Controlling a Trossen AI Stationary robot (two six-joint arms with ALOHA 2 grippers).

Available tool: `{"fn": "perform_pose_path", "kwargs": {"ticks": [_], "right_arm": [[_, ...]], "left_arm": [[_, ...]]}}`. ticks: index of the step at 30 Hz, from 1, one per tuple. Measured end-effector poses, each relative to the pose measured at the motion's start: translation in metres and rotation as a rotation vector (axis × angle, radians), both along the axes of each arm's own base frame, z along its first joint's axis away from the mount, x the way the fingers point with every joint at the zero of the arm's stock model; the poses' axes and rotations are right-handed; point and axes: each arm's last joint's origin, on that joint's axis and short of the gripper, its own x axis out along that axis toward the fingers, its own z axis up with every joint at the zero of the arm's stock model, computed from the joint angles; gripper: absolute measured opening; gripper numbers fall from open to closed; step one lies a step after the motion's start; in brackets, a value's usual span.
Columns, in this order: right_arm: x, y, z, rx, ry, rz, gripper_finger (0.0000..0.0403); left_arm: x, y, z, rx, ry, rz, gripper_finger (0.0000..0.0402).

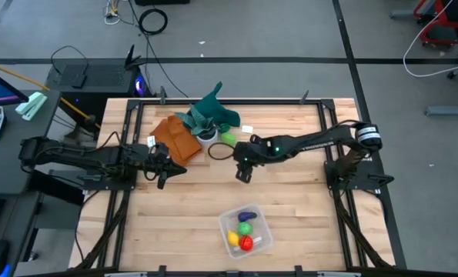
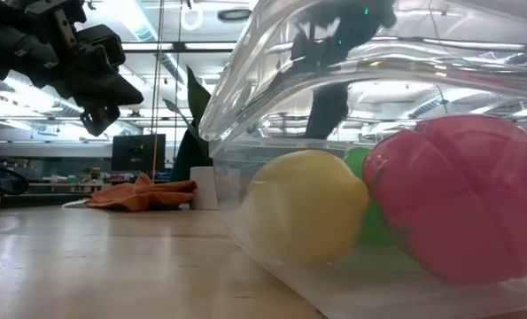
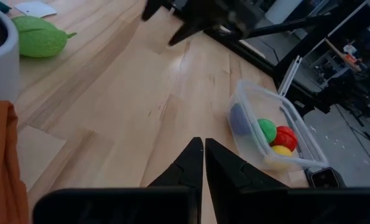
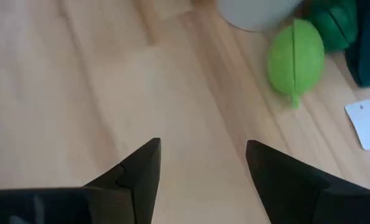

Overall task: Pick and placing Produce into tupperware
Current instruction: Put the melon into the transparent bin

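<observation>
Four toys sit in the tupperware (image 1: 261, 229); right claw (image 1: 242, 171), half open, hovers near the green fruit (image 4: 295, 58); left claw (image 1: 164, 174) pinched narrow.

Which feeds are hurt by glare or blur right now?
Low view: the tupperware sits against the lens, its wall streaked with ceiling-light glare, the produce behind it soft. Right wrist view: the green fruit is slightly blurred. High view: evenly lit.

Bare table (image 1: 175, 223) below and ahead of the right claw (image 1: 242, 172), white pot (image 1: 205, 137) (leaves overhanging) crowding the green fruit (image 1: 227, 138) just beyond it
</observation>
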Motion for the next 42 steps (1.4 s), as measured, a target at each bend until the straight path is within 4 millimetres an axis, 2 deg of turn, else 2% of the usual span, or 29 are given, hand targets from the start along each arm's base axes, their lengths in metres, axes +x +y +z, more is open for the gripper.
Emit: {"fn": "perform_pose_path", "kwargs": {"ticks": [5, 9, 13, 23, 28, 36, 42], "right_arm": [[-0.010, -0.016, -0.027, -0.001, -0.003, -0.097, 0.0202], [-0.016, -0.025, -0.047, 0.030, -0.070, -0.173, 0.0202], [-0.019, -0.033, -0.058, 0.051, -0.152, -0.232, 0.0203], [-0.022, -0.061, -0.057, -0.054, -0.198, -0.284, 0.0248], [-0.022, -0.076, -0.055, -0.079, -0.209, -0.232, 0.0286], [-0.022, -0.081, -0.054, -0.128, -0.188, -0.107, 0.0338], [-0.020, -0.082, -0.056, -0.170, -0.181, -0.060, 0.0344]], "left_arm": [[0.000, 0.000, -0.001, -0.002, 0.006, 0.001, 0.0017], [0.000, 0.000, -0.001, -0.002, 0.006, 0.001, 0.0012], [0.000, 0.000, -0.001, -0.003, 0.008, 0.001, 0.0016], [0.000, 0.000, -0.001, -0.010, 0.008, 0.004, 0.0019], [0.000, 0.000, -0.001, -0.027, 0.008, 0.010, 0.0012], [0.000, 0.000, -0.001, -0.035, 0.009, 0.012, 0.0022], [0.000, 0.000, -0.001, -0.034, 0.008, 0.018, 0.0016]]}}
